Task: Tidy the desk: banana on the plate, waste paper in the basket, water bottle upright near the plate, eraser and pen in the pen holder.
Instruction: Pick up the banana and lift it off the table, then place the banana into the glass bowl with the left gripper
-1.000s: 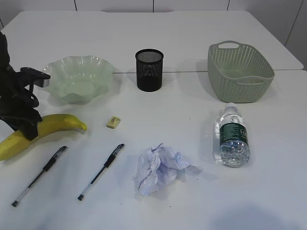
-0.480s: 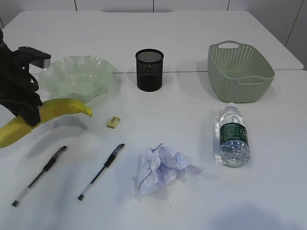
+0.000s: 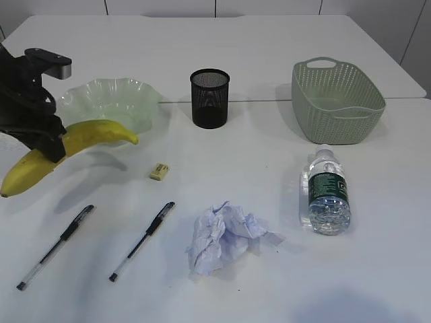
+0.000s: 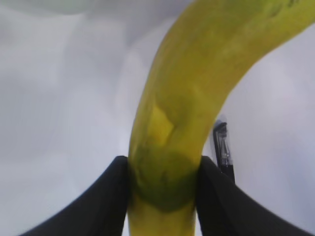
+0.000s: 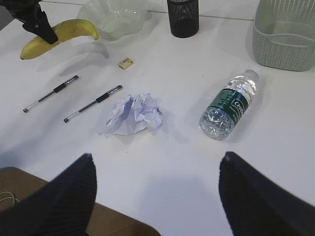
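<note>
Hanging above the table beside the one plate, one banana sits pinched in the left gripper; right gripper spread wide. Two pens, one eraser, one paper wad, one toppled bottle.

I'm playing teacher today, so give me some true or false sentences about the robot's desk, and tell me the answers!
1. The left fingers hold the banana up off the table. True.
2. The water bottle stands upright. False: it lies on its side.
3. Two pens lie on the table. True: one pen left of the other pen.
4. The crumpled paper is in the basket. False: it is on the table.
5. The eraser is inside the pen holder. False: it lies on the table.
</note>
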